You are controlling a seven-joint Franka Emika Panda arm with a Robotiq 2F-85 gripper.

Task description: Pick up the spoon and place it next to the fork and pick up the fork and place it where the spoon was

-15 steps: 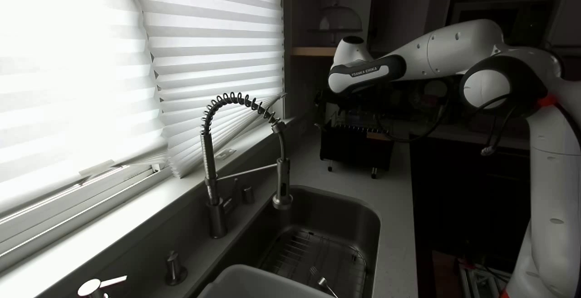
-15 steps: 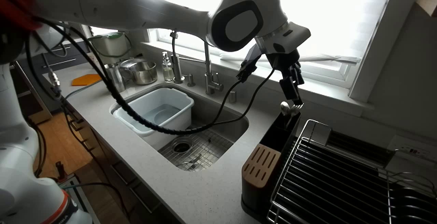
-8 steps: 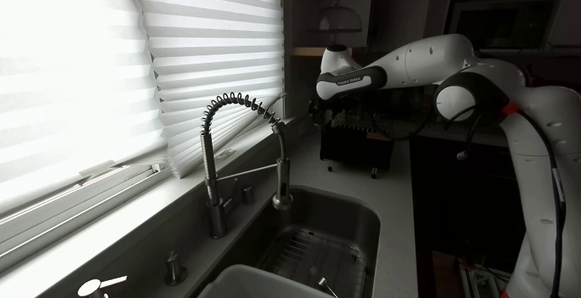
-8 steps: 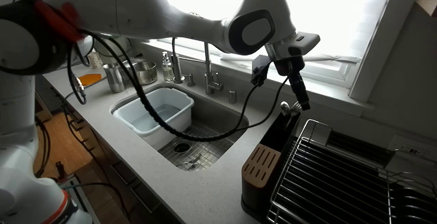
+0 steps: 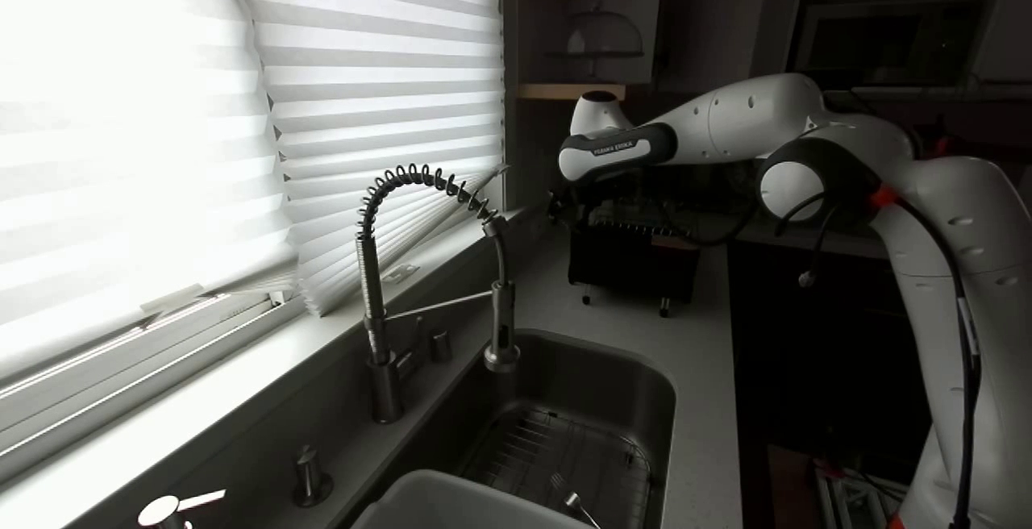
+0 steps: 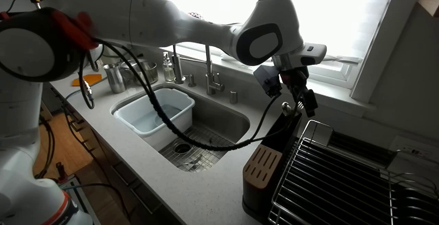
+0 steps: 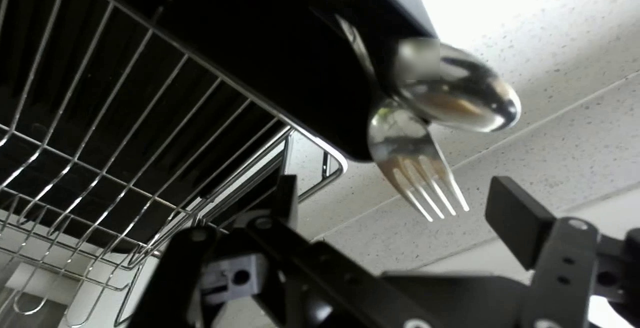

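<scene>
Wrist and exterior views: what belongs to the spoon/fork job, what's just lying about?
Job:
spoon, head up in the caddy
fork, likewise
gripper, open, holding neither

Lying about:
tub
pot
pump bottle
rack
metal cutlery in the sink, kind unclear

spoon (image 7: 465, 93) beside fork (image 7: 407, 148) in caddy (image 6: 254, 199) | caddy between sink (image 6: 228, 118) and dish rack (image 6: 299, 155) | tub (image 6: 163, 137) in sink
</scene>
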